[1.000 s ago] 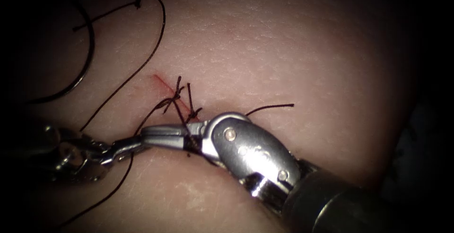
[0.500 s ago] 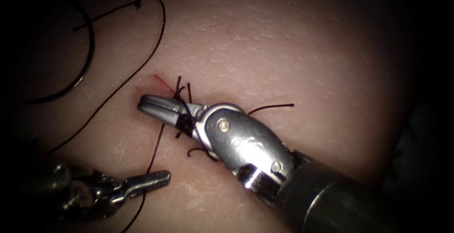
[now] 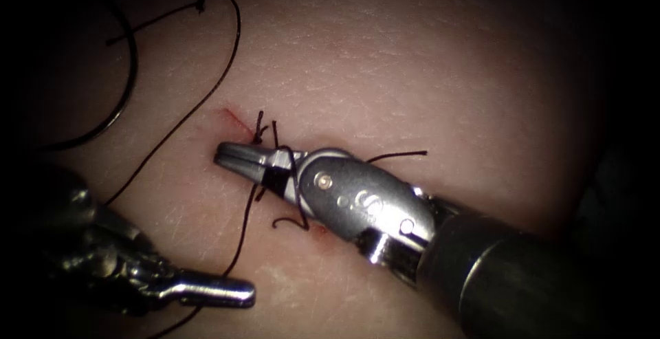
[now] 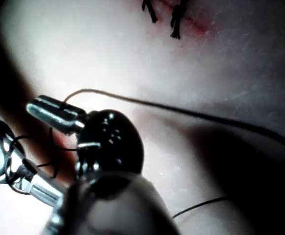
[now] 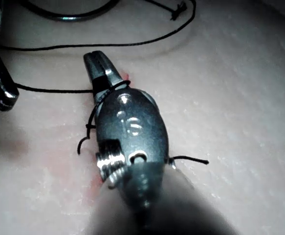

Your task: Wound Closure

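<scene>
My right tool (image 3: 234, 155) comes in from the lower right and lies over the cut (image 3: 232, 115) with its jaws shut on nothing I can see. A loop of thread (image 3: 294, 174) is wound around it just behind the jaws, also seen as the loop (image 5: 109, 88). My left tool (image 3: 230, 291) is low on the left, shut on the thread (image 3: 242, 236) that runs up to that loop. The curved needle (image 3: 127, 71) lies free on the tissue (image 3: 426, 78) at the far left, held by neither tool and not in the tissue.
Tied stitches (image 3: 261, 129) with short upright ends sit on the cut. A cut end of thread (image 3: 402, 153) lies to the right, and a short curled tail (image 3: 285, 223) lies beside a spot of red fluid (image 3: 320, 232). Long thread (image 3: 227, 57) arcs across the upper left.
My left tool has drawn away from the right tool, down and slightly to the right, taking the thread with it. The right tool has swung up onto the cut with the loop around it.
</scene>
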Robot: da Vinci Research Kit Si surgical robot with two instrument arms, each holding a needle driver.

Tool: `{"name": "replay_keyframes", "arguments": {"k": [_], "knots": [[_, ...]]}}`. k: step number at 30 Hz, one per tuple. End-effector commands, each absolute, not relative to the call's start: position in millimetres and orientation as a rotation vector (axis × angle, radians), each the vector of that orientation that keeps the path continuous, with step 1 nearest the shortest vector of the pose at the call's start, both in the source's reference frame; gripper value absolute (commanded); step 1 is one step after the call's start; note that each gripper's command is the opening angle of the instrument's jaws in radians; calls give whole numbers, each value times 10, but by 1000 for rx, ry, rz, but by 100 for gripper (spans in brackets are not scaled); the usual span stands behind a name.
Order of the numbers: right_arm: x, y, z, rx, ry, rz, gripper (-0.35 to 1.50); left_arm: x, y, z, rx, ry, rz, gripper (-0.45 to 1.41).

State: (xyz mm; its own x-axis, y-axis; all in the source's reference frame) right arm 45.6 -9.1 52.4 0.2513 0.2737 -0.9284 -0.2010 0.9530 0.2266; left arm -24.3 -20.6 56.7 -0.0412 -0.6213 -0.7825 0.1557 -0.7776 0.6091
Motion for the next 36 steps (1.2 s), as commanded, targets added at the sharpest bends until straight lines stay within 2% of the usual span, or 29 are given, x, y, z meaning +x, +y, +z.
{"name": "replay_keyframes", "arguments": {"k": [1, 10, 20, 27, 28, 29, 31, 34, 36], "knots": [[464, -99, 534, 100, 1270, 309, -35, -242, -209, 573, 1727, -490, -1869, -45], [467, -114, 546, 262, 1240, 245, -35, -220, -175, 562, 1788, -552, -1996, -45], [473, -129, 543, 382, 1283, 178, -35, -227, -155, 574, 1678, -595, -2166, -45], [475, -129, 544, 425, 1329, 172, -35, -240, -149, 580, 1760, -578, -2078, -45], [476, -129, 544, 434, 1330, 181, -25, -242, -148, 581, 1770, -576, -2065, -45], [476, -129, 544, 456, 1328, 204, 34, -246, -148, 583, 1783, -576, -2047, -45], [476, -128, 544, 456, 1323, 221, 64, -250, -148, 584, 1799, -577, -2026, -45], [476, -127, 545, 464, 1329, 241, 84, -256, -146, 586, 1830, -553, -2006, -45], [476, -126, 545, 465, 1336, 249, 84, -260, -144, 588, 1840, -528, -1998, -45]]}}
